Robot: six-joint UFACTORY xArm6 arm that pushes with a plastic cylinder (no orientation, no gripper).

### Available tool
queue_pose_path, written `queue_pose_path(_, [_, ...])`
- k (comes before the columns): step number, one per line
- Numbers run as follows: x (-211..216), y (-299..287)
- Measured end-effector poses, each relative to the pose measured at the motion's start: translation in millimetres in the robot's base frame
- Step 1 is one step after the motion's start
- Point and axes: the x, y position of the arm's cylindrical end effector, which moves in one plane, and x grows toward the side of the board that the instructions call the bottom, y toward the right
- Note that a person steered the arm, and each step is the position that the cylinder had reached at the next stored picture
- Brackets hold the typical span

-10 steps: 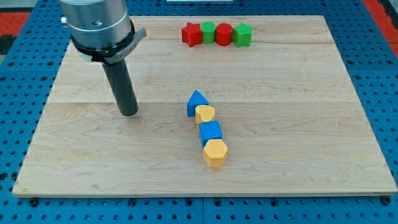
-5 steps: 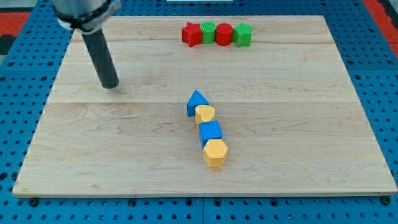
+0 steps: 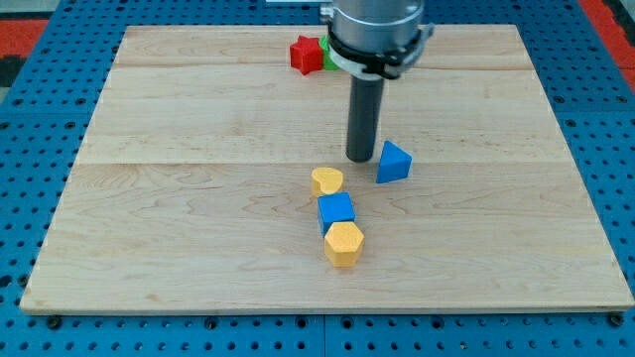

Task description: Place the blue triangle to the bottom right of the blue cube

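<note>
The blue triangle (image 3: pixel 393 163) lies near the board's middle, up and to the right of the blue cube (image 3: pixel 335 209). My tip (image 3: pixel 359 156) rests on the board just left of the triangle, close to it or touching it, and above the yellow heart (image 3: pixel 326 180). The blue cube sits between the yellow heart above it and the yellow hexagon (image 3: pixel 343 243) below it, in a short column.
A red star (image 3: pixel 305 55) shows at the view's top, with a green block (image 3: pixel 325 57) beside it partly hidden by the arm. Other blocks of that row are hidden behind the arm. The wooden board (image 3: pixel 149 218) lies on a blue pegboard.
My tip swept from the board's upper left to the middle. The blue triangle moved from beside the yellow heart to the right, away from the column.
</note>
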Motion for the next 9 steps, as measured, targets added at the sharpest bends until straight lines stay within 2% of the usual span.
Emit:
queue_pose_path(1, [-14, 20])
queue_pose_path(2, [3, 45])
queue_pose_path(3, [36, 41])
queue_pose_path(5, [42, 61])
queue_pose_path(6, [62, 61])
queue_pose_path(7, [46, 72])
queue_pose_path(9, [74, 144])
